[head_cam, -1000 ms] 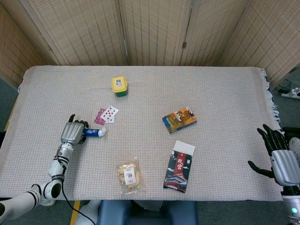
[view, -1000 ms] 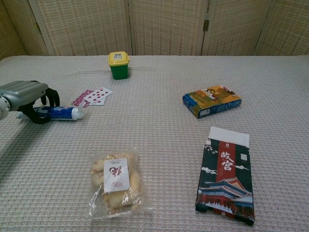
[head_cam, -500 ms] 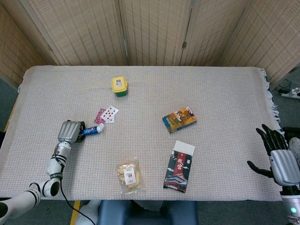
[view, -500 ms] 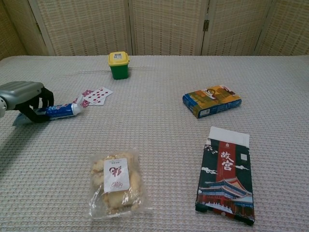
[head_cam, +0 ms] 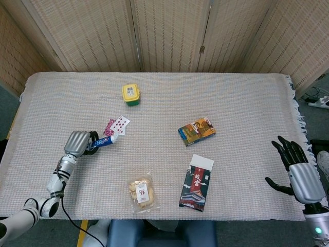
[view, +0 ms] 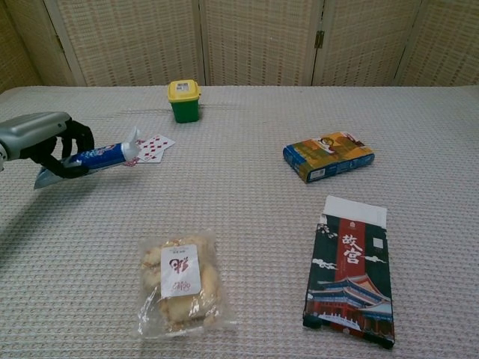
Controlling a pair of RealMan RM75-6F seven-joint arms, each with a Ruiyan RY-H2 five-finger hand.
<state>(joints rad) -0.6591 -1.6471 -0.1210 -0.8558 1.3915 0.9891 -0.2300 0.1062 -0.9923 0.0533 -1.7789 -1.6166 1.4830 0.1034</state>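
blue-and-white toothpaste tube [view: 101, 155] gripped in the left hand [view: 45, 138], lifted off the woven cloth [head_cam: 231, 103], cap end tilted up toward the playing cards [view: 150, 147]. best kept firmly clasped near the flat tail and level, clear of the cards. right hand [head_cam: 298, 172] spread, holding nothing, near the table's edge.

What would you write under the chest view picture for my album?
Left hand holds a toothpaste tube above the table, near playing cards, a snack bag and two boxes.
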